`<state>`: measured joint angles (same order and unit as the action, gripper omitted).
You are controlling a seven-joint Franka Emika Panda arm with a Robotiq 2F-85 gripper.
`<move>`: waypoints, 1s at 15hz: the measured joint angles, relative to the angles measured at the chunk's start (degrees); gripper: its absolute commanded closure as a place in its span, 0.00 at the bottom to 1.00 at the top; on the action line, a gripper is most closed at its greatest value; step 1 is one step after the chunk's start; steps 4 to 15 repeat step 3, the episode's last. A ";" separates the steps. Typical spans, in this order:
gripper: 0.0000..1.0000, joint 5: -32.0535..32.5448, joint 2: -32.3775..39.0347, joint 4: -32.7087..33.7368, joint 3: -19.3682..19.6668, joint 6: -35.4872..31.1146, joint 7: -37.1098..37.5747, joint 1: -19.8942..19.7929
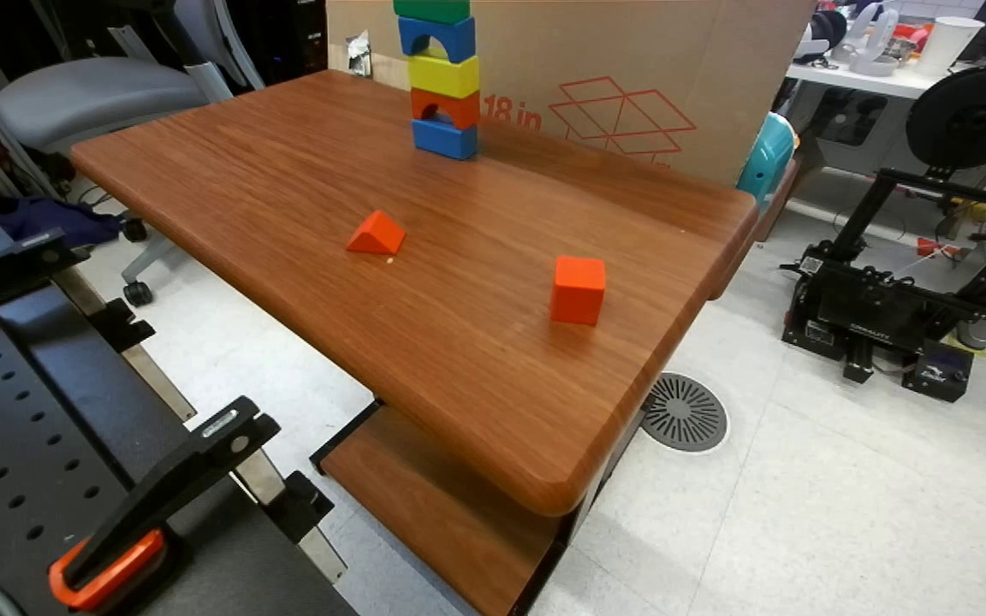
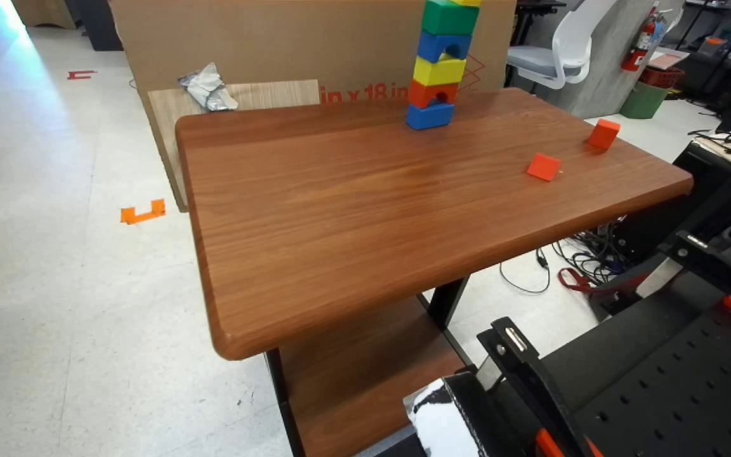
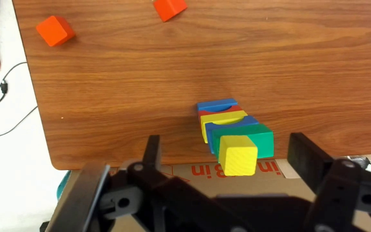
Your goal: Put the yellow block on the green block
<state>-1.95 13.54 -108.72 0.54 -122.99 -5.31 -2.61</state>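
The small yellow cube [image 3: 239,158] sits on the green block [image 3: 262,141], toward one end of its top, as the wrist view shows. Its lower edge also shows in an exterior view [image 2: 467,2], cut by the frame. The green block is in both exterior views [image 1: 433,8] [image 2: 449,18], at the upper end of a standing tower. My gripper [image 3: 225,143] is open, its two fingers apart on either side of the yellow cube with gaps and touching nothing visible. The gripper is out of frame in both exterior views.
Below the green block the tower has a blue arch [image 2: 443,46], a wider yellow block [image 2: 438,71], a red-orange arch [image 2: 432,93] and a blue base [image 2: 429,117]. An orange cube [image 1: 578,291] and an orange wedge [image 1: 377,233] lie on the table [image 1: 476,342]. Cardboard [image 1: 630,51] stands behind.
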 measured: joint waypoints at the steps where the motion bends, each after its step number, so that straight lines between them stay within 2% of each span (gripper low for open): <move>1: 0.00 -0.01 0.00 -0.10 -0.02 0.00 0.00 0.02; 15: 0.00 -0.01 0.00 -0.23 -0.02 0.00 0.00 0.02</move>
